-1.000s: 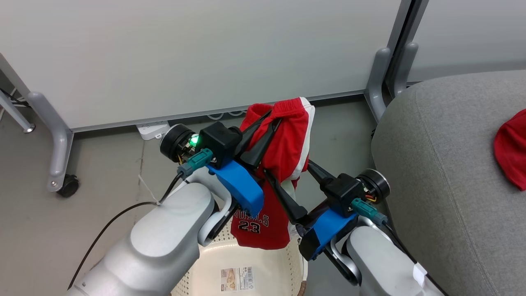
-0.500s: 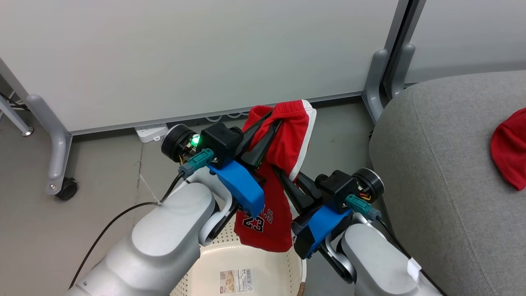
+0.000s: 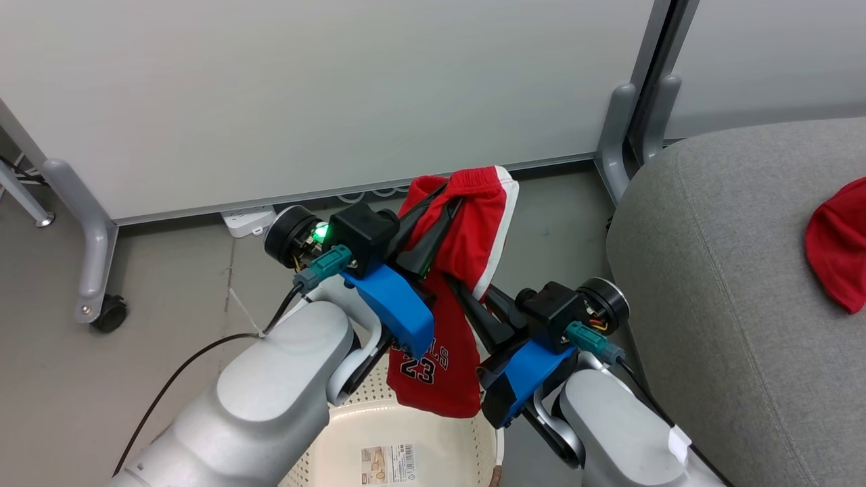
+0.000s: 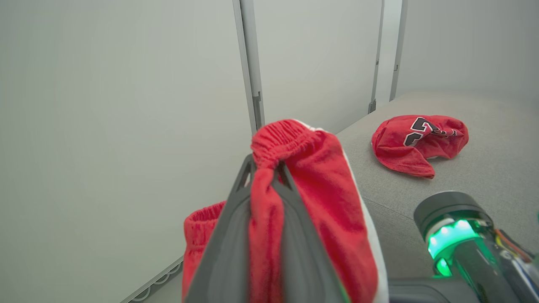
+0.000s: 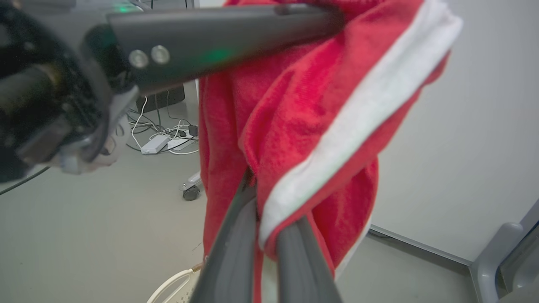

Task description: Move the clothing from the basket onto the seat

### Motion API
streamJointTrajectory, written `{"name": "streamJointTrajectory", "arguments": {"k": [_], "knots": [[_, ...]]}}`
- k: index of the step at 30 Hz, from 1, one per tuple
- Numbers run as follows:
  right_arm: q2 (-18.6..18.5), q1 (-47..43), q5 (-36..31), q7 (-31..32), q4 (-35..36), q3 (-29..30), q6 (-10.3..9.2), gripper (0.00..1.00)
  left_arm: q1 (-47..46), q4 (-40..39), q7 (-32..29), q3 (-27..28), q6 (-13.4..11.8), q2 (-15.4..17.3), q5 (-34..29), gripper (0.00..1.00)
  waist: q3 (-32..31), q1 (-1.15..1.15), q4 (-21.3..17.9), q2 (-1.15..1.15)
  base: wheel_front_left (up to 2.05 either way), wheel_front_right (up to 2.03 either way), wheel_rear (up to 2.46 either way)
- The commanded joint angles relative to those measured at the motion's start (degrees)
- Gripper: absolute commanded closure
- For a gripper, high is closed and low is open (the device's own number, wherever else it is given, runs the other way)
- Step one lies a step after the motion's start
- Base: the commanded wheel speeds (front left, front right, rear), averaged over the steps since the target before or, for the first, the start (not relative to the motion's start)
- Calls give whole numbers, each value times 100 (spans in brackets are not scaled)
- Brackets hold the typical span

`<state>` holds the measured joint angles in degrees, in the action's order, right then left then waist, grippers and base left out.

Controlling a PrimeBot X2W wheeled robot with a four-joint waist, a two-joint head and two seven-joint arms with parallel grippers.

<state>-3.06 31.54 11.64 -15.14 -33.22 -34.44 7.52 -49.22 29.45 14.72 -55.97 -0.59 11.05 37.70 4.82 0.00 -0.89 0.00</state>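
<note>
— Which step is this?

— The second grip, by my reading. The bright red basketball shorts with a white side stripe and black-and-white "BULLS 23" lettering [image 3: 433, 365] hang in the air over the far side of the cream-white perforated plastic laundry basket [image 3: 369, 389]. The hem appears to sit just above the rim. They are left of the large grey fabric sofa seat [image 3: 731, 304].

— Who has hold of them?

— Both arms. The left gripper [image 3: 452, 194] has its two dark fingers closed on the gathered elastic waistband at the top, and the left wrist view shows red cloth pinched between them. The right gripper [image 3: 470, 292] sits lower and to the right, its fingers pressed together on a fold by the white stripe.

— And the other piece?

— A crumpled red garment with black-and-white numbering [image 4: 417, 141] lies on the seat, far to the right. On the basket's floor I see a printed label [image 3: 389, 461] and no cloth in the visible part.

— So what does the next move ask for?

— Swinging both arms right together, with the hem high enough to pass the seat's rounded left edge. Then the shorts go down onto open grey cushion beside the other piece before either grip lets go. If one arm leads, the cloth may stretch or slip out.
</note>
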Motion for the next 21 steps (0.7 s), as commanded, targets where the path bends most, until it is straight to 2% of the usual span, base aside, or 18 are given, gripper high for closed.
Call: {"name": "streamJointTrajectory", "arguments": {"k": [1, 21], "knots": [[27, 34, -4, 0, 14, -11, -6, 100, 22, 12, 18, -1, -31, 2, 9, 0, -2, 0, 1, 0, 0, 0, 0], [-22, -15, -41, 0, 94, 165, -6, 100, -83, -40, 47, 34, -113, 34, -100, 0, 155, 0, -119, 0, 0, 0, 0]]}}
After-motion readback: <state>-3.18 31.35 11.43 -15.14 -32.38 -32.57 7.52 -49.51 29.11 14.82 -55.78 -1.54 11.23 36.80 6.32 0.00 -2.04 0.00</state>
